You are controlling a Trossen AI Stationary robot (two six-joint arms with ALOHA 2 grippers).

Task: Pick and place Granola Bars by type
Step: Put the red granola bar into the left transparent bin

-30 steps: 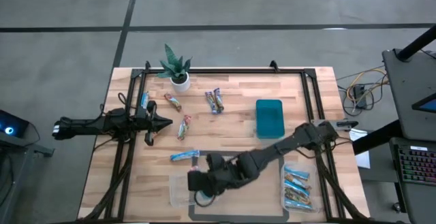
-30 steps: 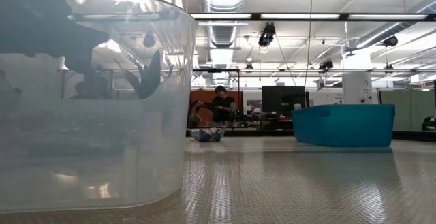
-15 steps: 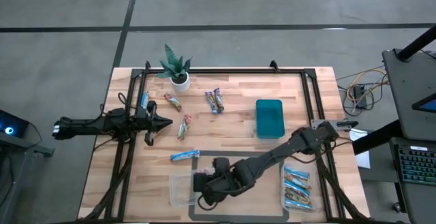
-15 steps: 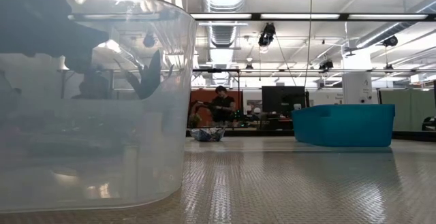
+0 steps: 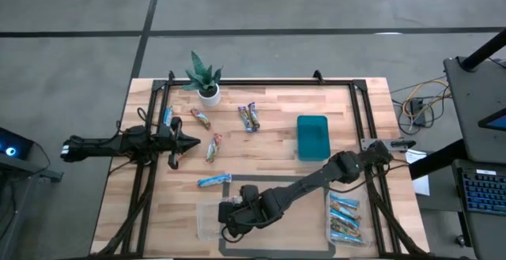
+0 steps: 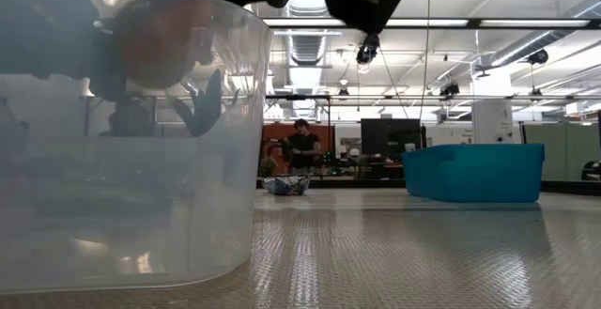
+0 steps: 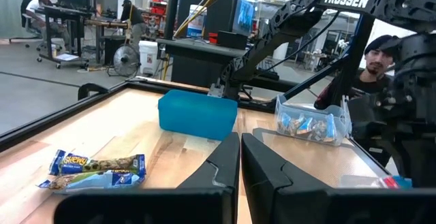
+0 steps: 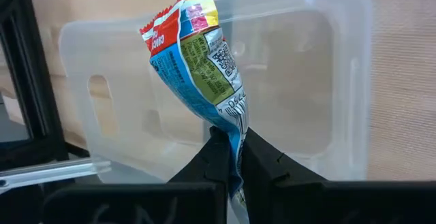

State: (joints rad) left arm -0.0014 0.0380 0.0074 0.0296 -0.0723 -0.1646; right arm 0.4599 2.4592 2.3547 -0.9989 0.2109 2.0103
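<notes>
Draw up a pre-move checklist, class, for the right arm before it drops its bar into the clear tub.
1. Right gripper jaws shut on the granola bar: ok.
2. Bar hangs over the clear tub: ok in the right wrist view.
3. Tub empty beneath the bar: ok.
4. Bar type matches this tub: cannot tell.
5. Left gripper waits clear at the table's left, jaws shut: ok.
6. The other tub, holding bars, sits apart: ok.

Teal bin (image 5: 313, 137) stands apart from clear tub (image 5: 209, 219).
</notes>
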